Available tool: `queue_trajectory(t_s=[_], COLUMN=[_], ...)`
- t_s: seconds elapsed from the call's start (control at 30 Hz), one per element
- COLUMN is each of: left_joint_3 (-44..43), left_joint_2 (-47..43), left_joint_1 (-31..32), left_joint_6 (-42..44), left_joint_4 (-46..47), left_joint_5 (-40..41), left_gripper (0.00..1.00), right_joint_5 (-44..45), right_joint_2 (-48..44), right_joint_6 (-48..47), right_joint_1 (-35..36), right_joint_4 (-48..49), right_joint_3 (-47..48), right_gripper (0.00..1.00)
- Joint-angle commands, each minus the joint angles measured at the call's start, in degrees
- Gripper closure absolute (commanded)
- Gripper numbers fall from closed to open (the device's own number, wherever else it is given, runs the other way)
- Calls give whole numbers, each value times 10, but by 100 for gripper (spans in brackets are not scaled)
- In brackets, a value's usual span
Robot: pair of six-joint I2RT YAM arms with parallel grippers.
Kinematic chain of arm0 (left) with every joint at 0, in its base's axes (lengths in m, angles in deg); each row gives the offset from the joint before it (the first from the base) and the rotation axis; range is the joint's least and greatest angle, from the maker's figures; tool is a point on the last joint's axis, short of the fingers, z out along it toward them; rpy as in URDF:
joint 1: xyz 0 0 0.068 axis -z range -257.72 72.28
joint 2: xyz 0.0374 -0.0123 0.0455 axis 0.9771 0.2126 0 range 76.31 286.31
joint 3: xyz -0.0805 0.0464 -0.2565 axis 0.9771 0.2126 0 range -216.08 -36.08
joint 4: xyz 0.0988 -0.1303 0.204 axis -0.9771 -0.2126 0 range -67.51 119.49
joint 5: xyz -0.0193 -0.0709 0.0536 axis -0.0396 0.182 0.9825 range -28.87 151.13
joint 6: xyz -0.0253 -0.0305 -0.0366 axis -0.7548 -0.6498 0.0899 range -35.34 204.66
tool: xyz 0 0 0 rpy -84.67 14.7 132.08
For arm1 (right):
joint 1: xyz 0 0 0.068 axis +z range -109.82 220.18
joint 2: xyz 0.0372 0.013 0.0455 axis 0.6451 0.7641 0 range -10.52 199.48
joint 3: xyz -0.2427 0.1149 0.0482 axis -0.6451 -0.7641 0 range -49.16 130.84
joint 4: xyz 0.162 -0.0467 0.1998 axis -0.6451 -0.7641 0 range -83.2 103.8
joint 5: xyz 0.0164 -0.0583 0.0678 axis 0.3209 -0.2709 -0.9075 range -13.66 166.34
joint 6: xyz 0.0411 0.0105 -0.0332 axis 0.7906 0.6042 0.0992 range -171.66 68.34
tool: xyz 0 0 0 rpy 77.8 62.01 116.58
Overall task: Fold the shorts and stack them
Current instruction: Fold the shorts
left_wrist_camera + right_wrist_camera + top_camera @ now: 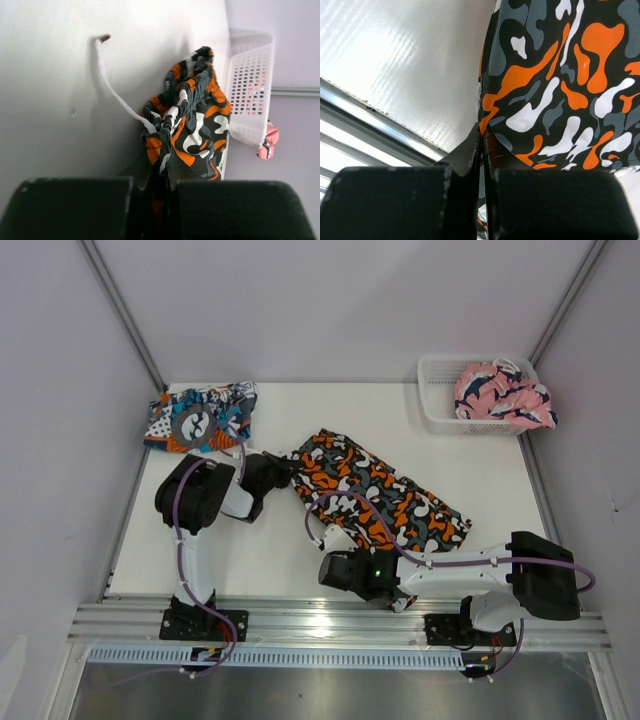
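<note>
The blotched orange, black, white and grey shorts (375, 495) lie spread slantwise in the middle of the table. My left gripper (285, 472) is shut on their bunched waistband at the upper left corner; the left wrist view shows the gathered waistband (187, 117) and a white drawstring (112, 85) trailing over the table. My right gripper (335, 542) is shut on the shorts' near left edge, and the right wrist view shows the fabric (560, 80) pinched between its pads. The teal, orange and white shorts (200, 418) lie folded at the back left.
A white mesh basket (445, 390) at the back right holds a pink patterned garment (502, 395); it also shows in the left wrist view (250, 87). Grey walls enclose the table. A metal rail (340, 618) runs along the near edge.
</note>
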Motion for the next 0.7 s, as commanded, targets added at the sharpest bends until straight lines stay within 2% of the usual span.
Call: queue_trajectory(t_s=[0.0, 0.07, 0.37, 0.5, 0.53, 0.63, 0.67], left_joint_3=[19, 28, 122, 169, 174, 194, 193], left_joint_2=[-7, -44, -238, -351, -396, -444, -467], left_joint_1=[-16, -19, -19, 5, 22, 39, 40], left_joint_6=[35, 57, 211, 246, 247, 262, 262], left_joint_4=[129, 111, -28, -110, -152, -197, -240], left_joint_5=[23, 40, 160, 260, 317, 372, 397], left_gripper=[100, 100, 100, 100, 100, 100, 100], right_joint_5=[-7, -40, -59, -55, -63, -89, -97], right_joint_2=[-11, -3, 49, 85, 86, 78, 72], right_joint_6=[12, 8, -67, -82, -88, -102, -103], right_joint_1=[-5, -27, -71, -151, -160, -170, -166], right_joint_4=[0, 3, 52, 24, 25, 31, 31], right_joint_3=[-14, -13, -2, 26, 31, 33, 32], right_gripper=[100, 100, 100, 100, 100, 100, 98])
